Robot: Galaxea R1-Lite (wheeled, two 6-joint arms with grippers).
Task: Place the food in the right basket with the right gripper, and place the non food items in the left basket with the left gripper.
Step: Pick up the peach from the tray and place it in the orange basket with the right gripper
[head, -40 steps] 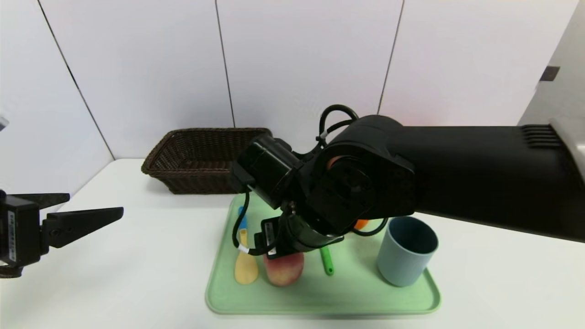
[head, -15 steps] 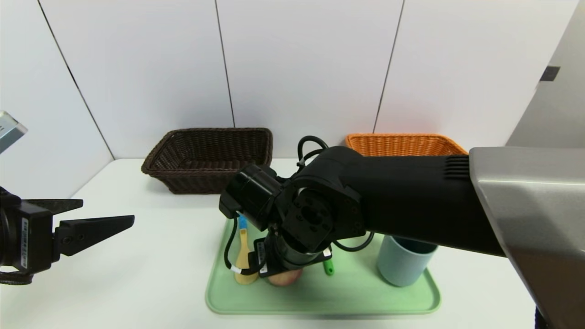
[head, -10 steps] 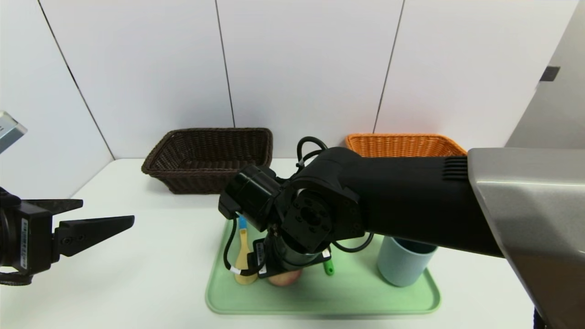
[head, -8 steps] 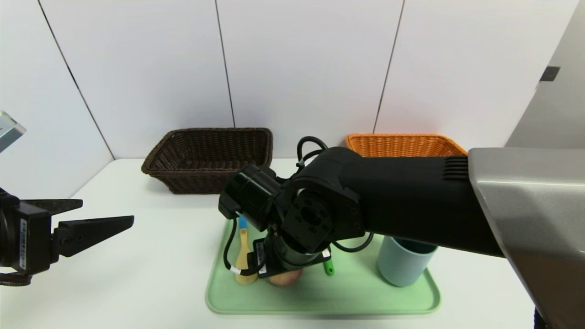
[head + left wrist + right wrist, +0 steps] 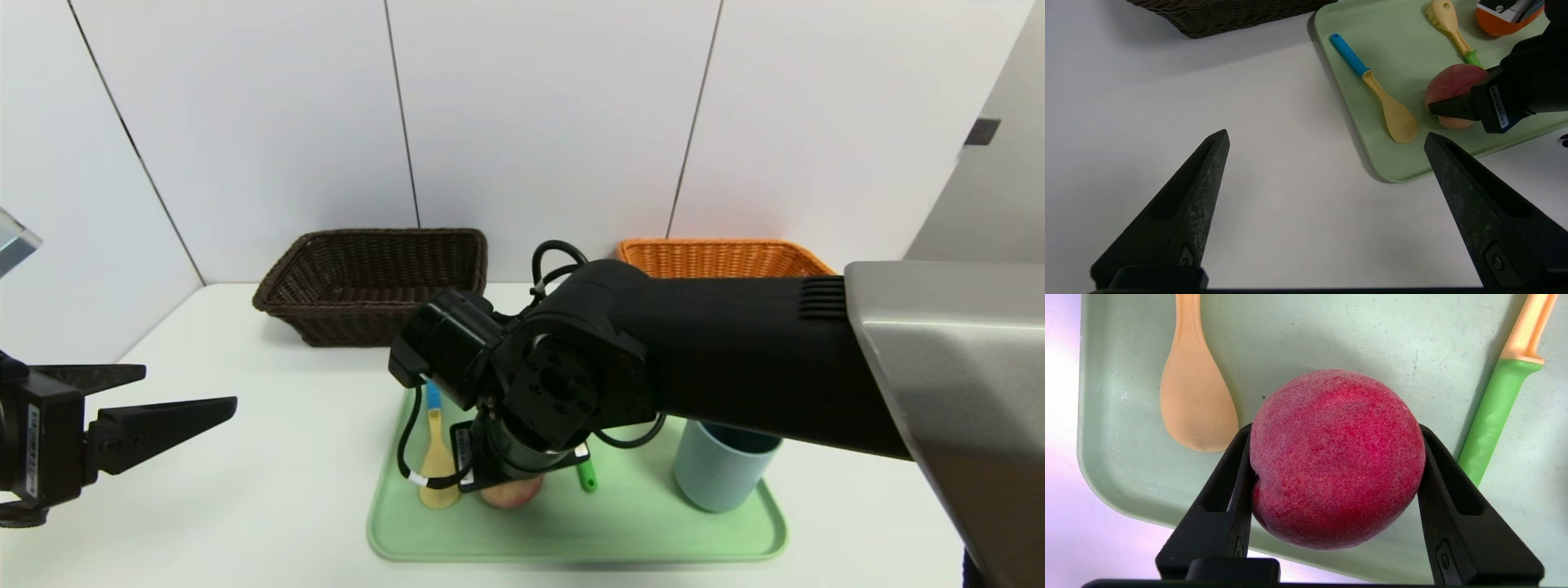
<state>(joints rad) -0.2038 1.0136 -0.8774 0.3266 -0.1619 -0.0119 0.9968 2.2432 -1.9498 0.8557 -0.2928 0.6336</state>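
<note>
Black fingers [image 5: 1237,486] of the right gripper [image 5: 1336,457] clamp the peach [image 5: 1337,457] near the tray's [image 5: 1118,473] front edge; the left gripper [image 5: 1327,139] gapes wide, empty.

The right gripper [image 5: 1336,457] is now clamping its black fingers [image 5: 1231,473] against the pink-red peach [image 5: 1337,457], having descended onto it. The left gripper [image 5: 155,396] is sitting slightly lower than before.

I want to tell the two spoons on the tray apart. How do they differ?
The blue-handled spoon has a smooth, solid oval bowl; the green-handled spoon has a notched bowl with a hole. The blue-handled one lies on the peach's side toward the dark basket; the green-handled one lies on its other side. Both are pale yellow and lie flat on the green tray.
</note>
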